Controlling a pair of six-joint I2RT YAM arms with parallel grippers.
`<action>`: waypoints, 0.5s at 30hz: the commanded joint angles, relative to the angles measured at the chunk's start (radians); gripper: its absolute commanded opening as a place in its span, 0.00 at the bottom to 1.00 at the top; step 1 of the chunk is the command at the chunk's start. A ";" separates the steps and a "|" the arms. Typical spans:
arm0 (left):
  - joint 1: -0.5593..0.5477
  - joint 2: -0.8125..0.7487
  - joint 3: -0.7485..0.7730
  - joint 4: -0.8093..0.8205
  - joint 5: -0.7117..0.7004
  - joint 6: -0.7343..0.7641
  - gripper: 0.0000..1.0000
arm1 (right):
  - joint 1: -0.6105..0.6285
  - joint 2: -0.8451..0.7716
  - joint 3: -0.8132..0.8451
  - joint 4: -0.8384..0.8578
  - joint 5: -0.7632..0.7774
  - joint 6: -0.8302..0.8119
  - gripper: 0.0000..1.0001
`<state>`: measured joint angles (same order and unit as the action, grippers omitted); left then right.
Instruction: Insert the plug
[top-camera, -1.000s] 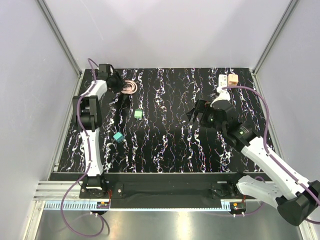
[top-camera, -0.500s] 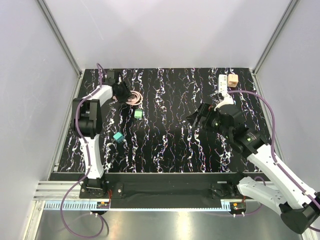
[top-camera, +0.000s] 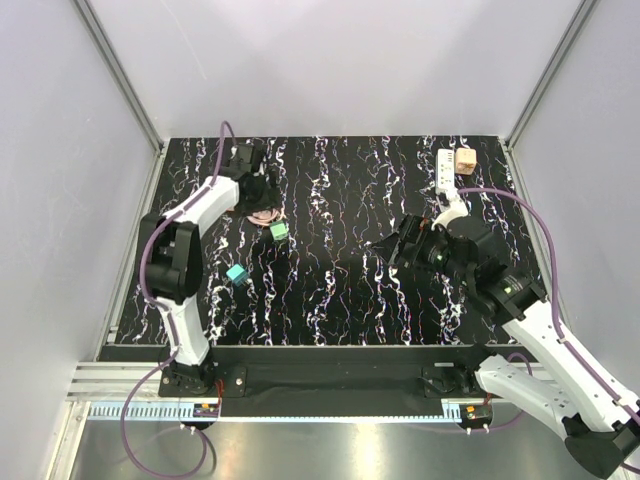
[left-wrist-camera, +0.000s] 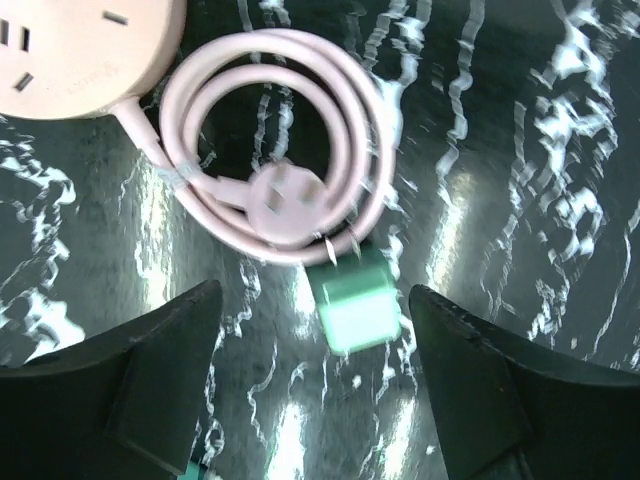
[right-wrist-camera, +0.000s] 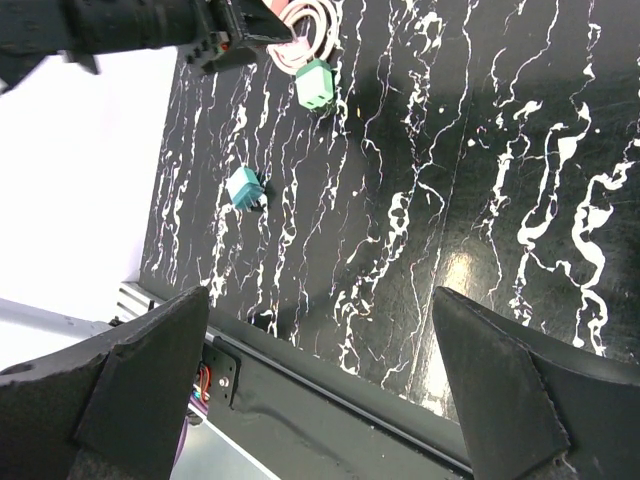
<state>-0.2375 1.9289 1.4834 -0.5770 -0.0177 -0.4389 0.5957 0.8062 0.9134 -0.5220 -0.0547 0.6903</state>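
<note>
Left end effector (left-wrist-camera: 312, 300) found with fingers spread wide, nothing gripped. It was held over coiled pink cable (left-wrist-camera: 372, 150) and green block (left-wrist-camera: 355, 305), block lying right against coil's edge. Right end effector (right-wrist-camera: 320, 295) found spread to its widest, nothing held, poised above middle-right of desk (top-camera: 340, 290). Plug (top-camera: 466, 159) noted on coiled pink cable, beneath left end effector.

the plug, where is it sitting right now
In the top view the plug sits on the coiled pink cable toward the far left of the table, under the left gripper.
</note>
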 joint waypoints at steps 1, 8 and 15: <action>-0.068 -0.106 -0.009 -0.038 -0.139 0.088 0.81 | -0.002 0.002 -0.001 -0.009 -0.028 0.009 1.00; -0.124 -0.079 -0.110 -0.002 -0.117 -0.015 0.80 | -0.002 0.030 0.004 -0.007 -0.039 0.002 1.00; -0.155 -0.004 -0.110 0.041 -0.126 -0.096 0.82 | -0.002 0.024 0.007 -0.009 -0.034 -0.003 1.00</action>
<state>-0.3836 1.9095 1.3758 -0.5919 -0.1120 -0.4858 0.5957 0.8391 0.9119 -0.5224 -0.0731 0.6903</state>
